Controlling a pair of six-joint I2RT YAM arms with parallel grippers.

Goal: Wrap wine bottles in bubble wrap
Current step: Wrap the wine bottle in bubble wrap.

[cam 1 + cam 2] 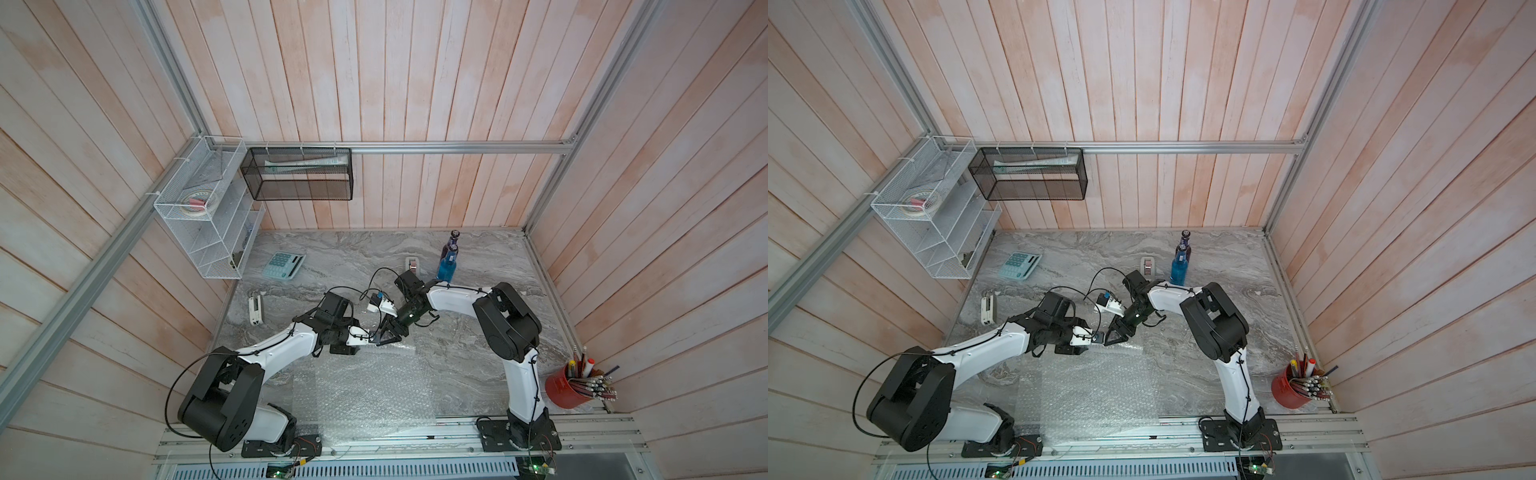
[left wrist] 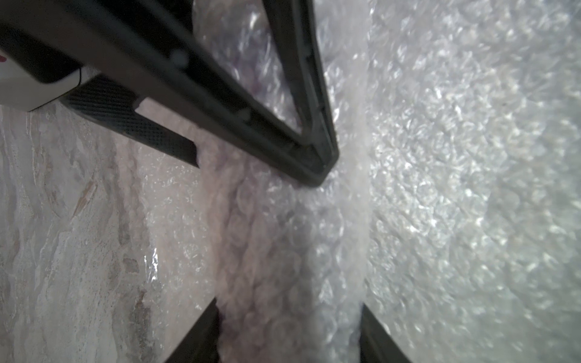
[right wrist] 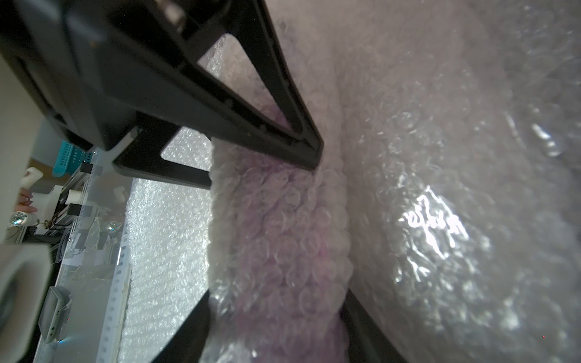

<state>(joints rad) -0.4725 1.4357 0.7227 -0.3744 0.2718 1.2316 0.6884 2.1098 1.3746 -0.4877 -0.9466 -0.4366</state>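
Left wrist view looks down along a bubble wrap roll (image 2: 283, 235) that lies on the marbled bench (image 2: 63, 220). The left end effector (image 2: 289, 304) straddles it, and one finger seems to press on each side of the tube, so it has closed to a middling width on the wrap. Further along the same tube, the black triangular finger frames of the other arm bear on it.

The right wrist view shows the matching grip. The right end effector (image 3: 277, 292) is clamped on the roll at about half width, with a finger against each flank. A purple tint shows through the bubbled layers there. The shape of what is inside is blurred by the wrap.

In both top views the two end effectors meet tip to tip near the middle of the bench and hide most of the roll. It sits at the far edge of a flat bubble wrap sheet (image 1: 365, 386). The sheet spreads toward the near edge between the two arm bases and runs over the rail there.

A blue bottle (image 1: 446, 266) stands upright toward the far right of the bench, just behind the right arm. A purple bottle (image 1: 453, 241) stands just behind it, close to the far edge. A grey tape dispenser (image 1: 412, 265) sits near them on the side toward the centre. A calculator (image 1: 284, 266) lies toward the far left corner, and a stapler (image 1: 254, 309) lies by the left edge. A red cup (image 1: 569, 388) of pens stands near the near right corner.
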